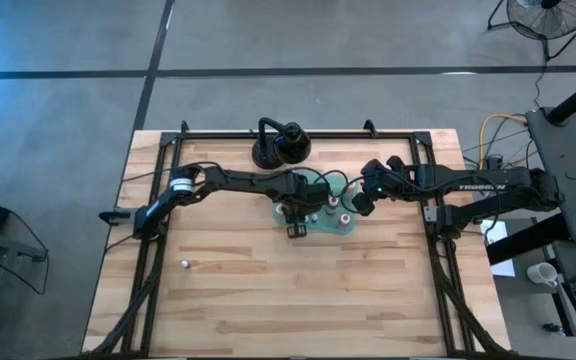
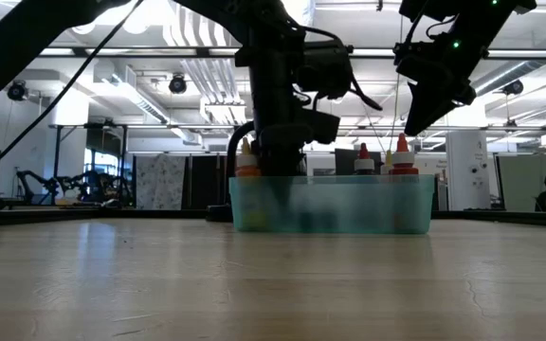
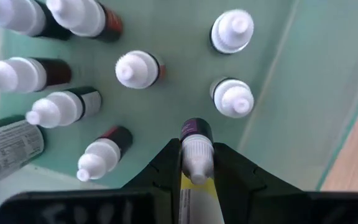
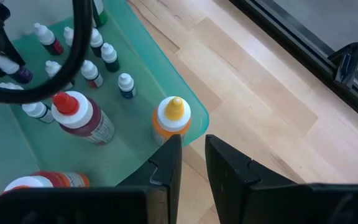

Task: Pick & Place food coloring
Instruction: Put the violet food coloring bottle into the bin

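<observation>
Food coloring bottle (image 3: 196, 149) between left fingers (image 3: 166, 168); others in tray (image 3: 278, 93); right fingers (image 4: 166, 163) together.

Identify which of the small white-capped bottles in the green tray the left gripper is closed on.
The purple-labelled bottle, pinched between the left gripper fingers over the green tray. The other small bottles stand free around it, untouched.

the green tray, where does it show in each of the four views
High view: green tray at table centre, under both pincers.
Low view: pale green box mid-picture, bottle tips above its rim.
Left wrist view: tray floor fills most of the picture, small bottles standing on it.
Right wrist view: tray upper left.
Shared landmark: orange bottle with yellow cap, seen also in low view.
</observation>
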Controlling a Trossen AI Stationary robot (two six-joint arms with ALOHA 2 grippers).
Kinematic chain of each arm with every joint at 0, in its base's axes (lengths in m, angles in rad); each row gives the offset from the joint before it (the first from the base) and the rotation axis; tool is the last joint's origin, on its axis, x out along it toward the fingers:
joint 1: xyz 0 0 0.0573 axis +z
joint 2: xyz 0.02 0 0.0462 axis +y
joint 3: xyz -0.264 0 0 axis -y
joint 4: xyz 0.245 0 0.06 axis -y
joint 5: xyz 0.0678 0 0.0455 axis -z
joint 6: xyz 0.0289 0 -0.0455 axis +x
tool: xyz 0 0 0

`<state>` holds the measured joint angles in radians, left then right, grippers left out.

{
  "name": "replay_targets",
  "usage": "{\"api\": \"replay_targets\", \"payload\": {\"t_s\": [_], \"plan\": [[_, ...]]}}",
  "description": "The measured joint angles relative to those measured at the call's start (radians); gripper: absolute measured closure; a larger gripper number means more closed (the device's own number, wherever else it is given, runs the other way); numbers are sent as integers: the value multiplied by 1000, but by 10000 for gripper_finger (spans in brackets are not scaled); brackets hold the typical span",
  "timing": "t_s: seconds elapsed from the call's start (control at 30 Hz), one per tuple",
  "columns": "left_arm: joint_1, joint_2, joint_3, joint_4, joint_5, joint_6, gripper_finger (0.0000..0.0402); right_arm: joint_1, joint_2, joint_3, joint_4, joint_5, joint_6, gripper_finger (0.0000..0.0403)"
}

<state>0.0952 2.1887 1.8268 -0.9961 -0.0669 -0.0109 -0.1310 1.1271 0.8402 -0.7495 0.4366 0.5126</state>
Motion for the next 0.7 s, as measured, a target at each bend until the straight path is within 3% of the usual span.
{"api": "replay_targets", "payload": {"t_s": [0.7], "plan": [[1,0,-1,58,0,0,344,0,0,0,-1,0,0,339]]}}
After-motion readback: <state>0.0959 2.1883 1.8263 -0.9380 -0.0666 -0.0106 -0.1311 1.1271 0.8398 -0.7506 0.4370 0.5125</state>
